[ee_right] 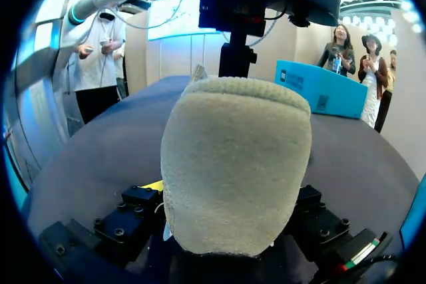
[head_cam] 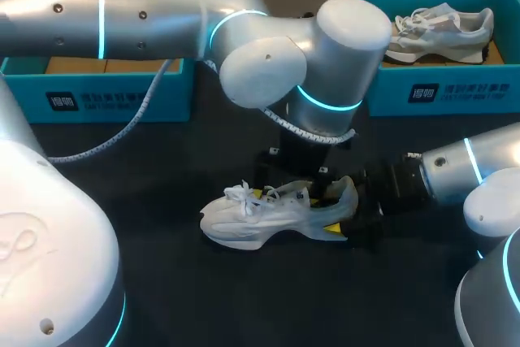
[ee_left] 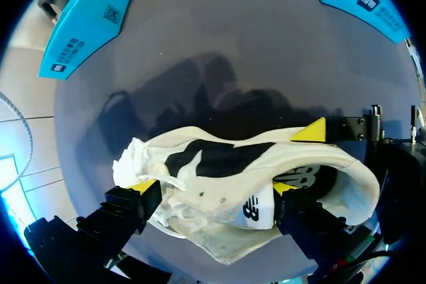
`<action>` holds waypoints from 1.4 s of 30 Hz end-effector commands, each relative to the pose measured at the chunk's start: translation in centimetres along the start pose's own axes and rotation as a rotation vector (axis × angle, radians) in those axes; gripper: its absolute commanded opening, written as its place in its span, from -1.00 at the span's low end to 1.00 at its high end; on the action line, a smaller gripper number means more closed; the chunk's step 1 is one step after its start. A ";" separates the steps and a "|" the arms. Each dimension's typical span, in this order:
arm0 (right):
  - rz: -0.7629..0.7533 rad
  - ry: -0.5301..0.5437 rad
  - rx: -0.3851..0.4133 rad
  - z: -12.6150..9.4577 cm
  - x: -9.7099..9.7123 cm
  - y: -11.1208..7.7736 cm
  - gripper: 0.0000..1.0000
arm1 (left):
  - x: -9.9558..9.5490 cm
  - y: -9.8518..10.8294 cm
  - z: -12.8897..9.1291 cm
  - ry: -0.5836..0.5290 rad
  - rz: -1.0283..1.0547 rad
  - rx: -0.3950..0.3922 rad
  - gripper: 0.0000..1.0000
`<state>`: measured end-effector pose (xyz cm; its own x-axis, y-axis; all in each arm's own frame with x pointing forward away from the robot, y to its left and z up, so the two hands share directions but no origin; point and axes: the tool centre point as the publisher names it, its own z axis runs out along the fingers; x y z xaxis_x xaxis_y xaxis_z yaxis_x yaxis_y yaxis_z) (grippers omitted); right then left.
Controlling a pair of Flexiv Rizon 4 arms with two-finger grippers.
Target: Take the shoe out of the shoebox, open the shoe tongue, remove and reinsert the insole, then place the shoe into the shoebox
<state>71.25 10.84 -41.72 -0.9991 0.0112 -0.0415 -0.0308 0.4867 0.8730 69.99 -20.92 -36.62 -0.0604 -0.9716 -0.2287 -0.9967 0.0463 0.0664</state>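
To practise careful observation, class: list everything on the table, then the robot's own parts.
shoe: 1, white, mid-table, on its sole
second shoe: 1, white-grey, inside right box
left box: 1, blue, far left
right box: 1, blue, far right
table: 1, black
left gripper: 1, black, over the shoe's tongue
right gripper: 1, black, yellow-tipped, shut on the shoe's heel

Dark matte tabletop [head_cam: 244, 298]
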 end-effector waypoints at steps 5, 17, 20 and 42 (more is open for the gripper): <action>0.001 0.000 0.004 0.3 -0.2 -0.2 -1.00 | -2.1 0.5 -1.2 -0.045 -0.033 0.040 0.57; 0.001 0.000 0.004 0.3 -0.2 -0.2 -1.00 | -3.4 1.6 -2.7 -0.003 -0.005 -0.034 -1.00; 0.001 0.000 0.004 0.3 -0.2 -0.2 -1.00 | -3.5 2.2 -3.4 0.039 0.033 -0.063 -1.00; 0.001 0.000 0.004 0.3 -0.2 -0.2 -1.00 | -8.3 3.7 -5.1 0.205 0.125 -0.070 -1.00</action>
<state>71.24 10.83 -41.71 -0.9991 0.0109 -0.0416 -0.0310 0.4869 0.8729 67.23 -15.26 -28.89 -0.1789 -0.9774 -0.1130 -0.9745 0.1602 0.1573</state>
